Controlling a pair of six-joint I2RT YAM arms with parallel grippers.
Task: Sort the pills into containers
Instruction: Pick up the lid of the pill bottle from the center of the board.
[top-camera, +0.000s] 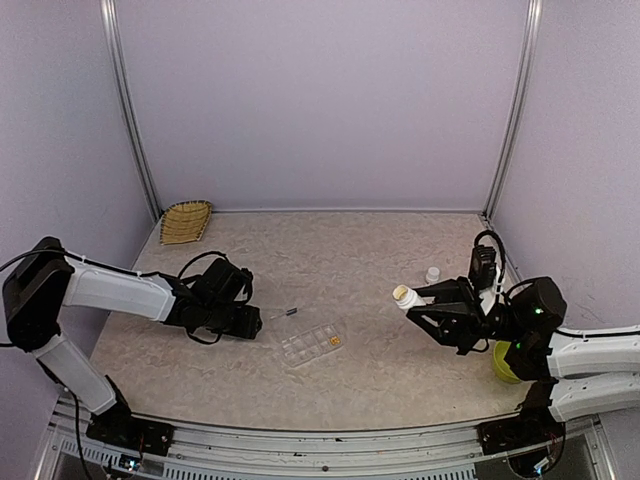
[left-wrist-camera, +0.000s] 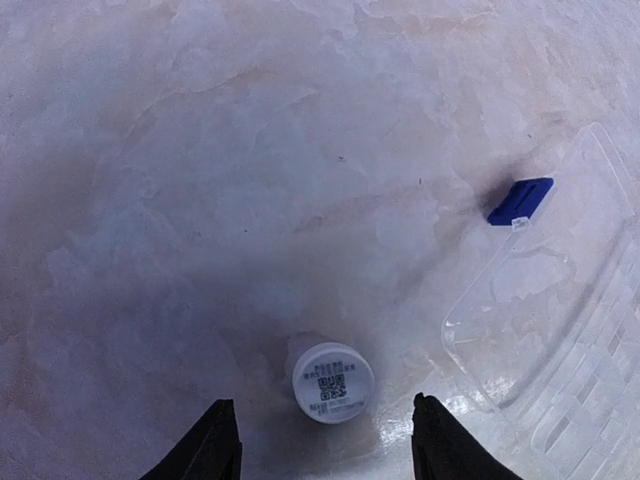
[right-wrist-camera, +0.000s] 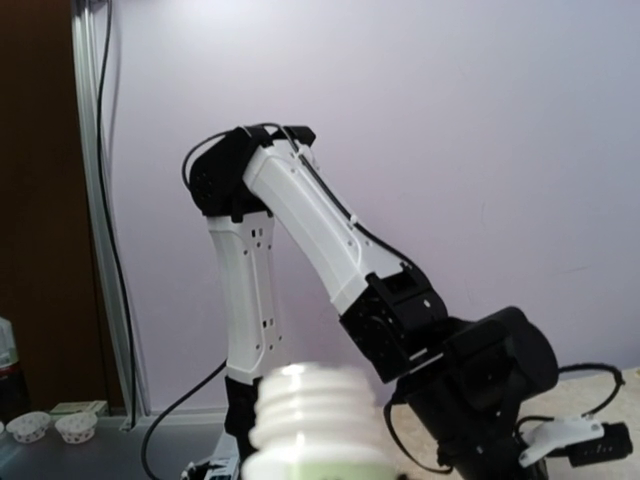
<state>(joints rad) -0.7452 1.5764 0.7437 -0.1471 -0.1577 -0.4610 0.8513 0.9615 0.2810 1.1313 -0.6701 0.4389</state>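
The clear organizer box (top-camera: 313, 344) lies mid-table with its lid open; a few orange pills (top-camera: 335, 341) sit in one right-hand cell. Its clear lid (left-wrist-camera: 560, 330) with a blue clasp (left-wrist-camera: 520, 200) shows at the right of the left wrist view. My left gripper (top-camera: 247, 321) (left-wrist-camera: 325, 450) is open, low over the table just left of the box, its fingers either side of a small white round bottle (left-wrist-camera: 333, 382) with a QR label. My right gripper (top-camera: 420, 300) is shut on an uncapped white bottle (top-camera: 404, 296) (right-wrist-camera: 315, 420), held tilted above the table right of the box.
A white cap (top-camera: 432, 274) stands on the table behind the right gripper. A yellow-green bowl (top-camera: 503, 362) is partly hidden by the right arm at the right edge. A woven basket (top-camera: 186, 221) sits at the back left corner.
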